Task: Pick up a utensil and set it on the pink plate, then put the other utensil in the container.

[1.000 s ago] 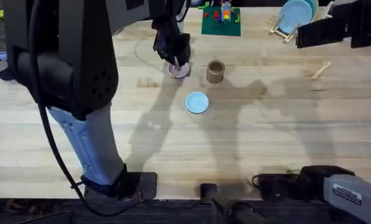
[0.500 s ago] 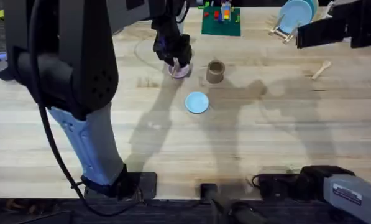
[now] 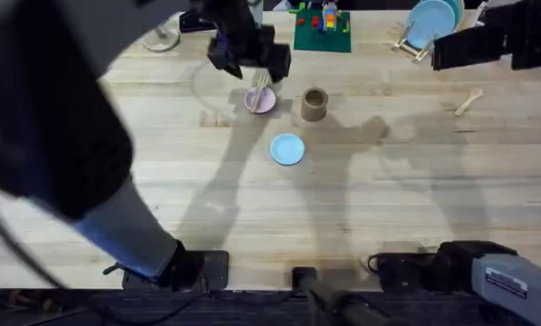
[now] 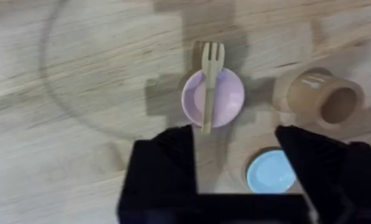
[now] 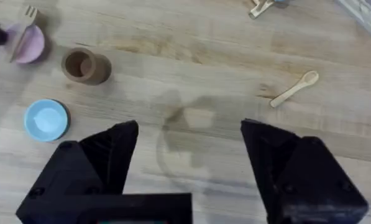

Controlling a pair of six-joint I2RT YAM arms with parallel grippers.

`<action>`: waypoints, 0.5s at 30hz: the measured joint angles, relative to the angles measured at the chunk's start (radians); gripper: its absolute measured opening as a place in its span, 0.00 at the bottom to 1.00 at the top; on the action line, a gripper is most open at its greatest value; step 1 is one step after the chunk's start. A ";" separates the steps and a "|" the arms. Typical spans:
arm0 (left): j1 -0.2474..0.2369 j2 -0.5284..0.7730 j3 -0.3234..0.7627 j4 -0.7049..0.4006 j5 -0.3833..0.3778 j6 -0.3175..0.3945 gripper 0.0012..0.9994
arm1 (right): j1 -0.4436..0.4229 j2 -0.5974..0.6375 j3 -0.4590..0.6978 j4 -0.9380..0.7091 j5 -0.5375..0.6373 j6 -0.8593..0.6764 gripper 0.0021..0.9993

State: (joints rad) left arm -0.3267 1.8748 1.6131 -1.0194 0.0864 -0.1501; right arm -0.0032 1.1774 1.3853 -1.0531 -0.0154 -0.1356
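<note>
The wooden fork (image 4: 210, 84) lies across the pink plate (image 4: 227, 99), its tines sticking out past the rim; both also show in the overhead view, fork (image 3: 260, 91) on pink plate (image 3: 260, 101). My left gripper (image 4: 235, 149) hangs open above the plate with nothing between its fingers; overhead it sits just behind the plate (image 3: 252, 56). The brown container (image 3: 314, 104) stands upright right of the plate. The wooden spoon (image 3: 469, 100) lies at the far right of the table, spoon (image 5: 294, 89) ahead of my open right gripper (image 5: 188, 146).
A light blue plate (image 3: 287, 148) sits in front of the pink plate and container. At the back stand a green baseplate with bricks (image 3: 323, 27) and a rack with a blue dish (image 3: 429, 25). The right arm (image 3: 497, 41) hovers at the back right.
My left gripper has let go of the fork, which now lies on the pink plate, and has lifted up and back from it. The right arm has not moved.
</note>
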 joint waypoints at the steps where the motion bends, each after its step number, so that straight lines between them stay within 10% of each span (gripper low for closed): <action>1: 0.000 -0.026 0.000 -0.011 0.000 0.000 0.83 | 0.000 0.000 0.000 0.000 0.000 0.000 1.00; 15: 0.000 -0.339 0.000 -0.211 -0.051 0.004 0.97 | 0.000 0.000 0.000 0.000 0.000 0.000 0.99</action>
State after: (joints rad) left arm -0.3267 1.5356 1.6131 -1.2299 0.0356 -0.1465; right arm -0.0032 1.1774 1.3853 -1.0531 -0.0154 -0.1356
